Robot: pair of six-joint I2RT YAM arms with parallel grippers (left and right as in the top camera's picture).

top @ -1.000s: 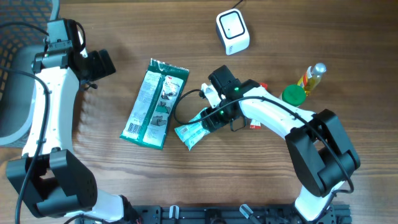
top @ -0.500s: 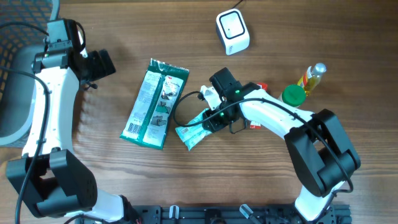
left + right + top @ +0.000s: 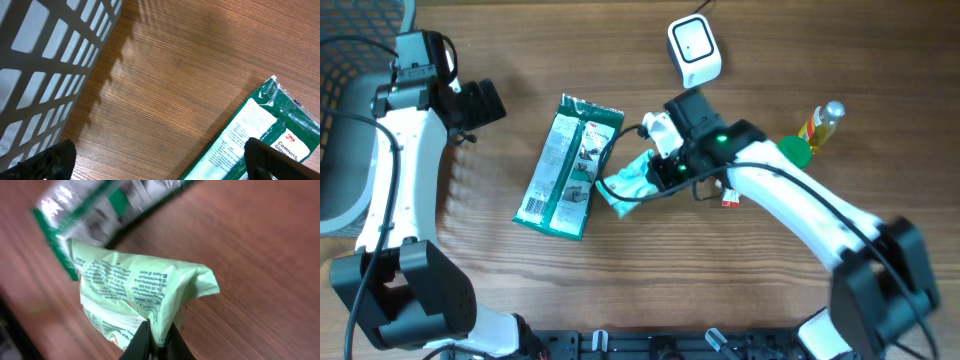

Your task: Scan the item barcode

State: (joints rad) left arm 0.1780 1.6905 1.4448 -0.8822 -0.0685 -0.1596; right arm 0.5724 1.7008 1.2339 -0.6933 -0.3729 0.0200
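Wooden tabletop below, the right hand pinches an edge of the pale green pouch just ahead of it; the grasp seems done, so next its barcode must face the white scanner beyond the hand.

Overhead looks straight down on the whole bench; both wrist views sit close (angled across the wood), each sharing the green packet with it.
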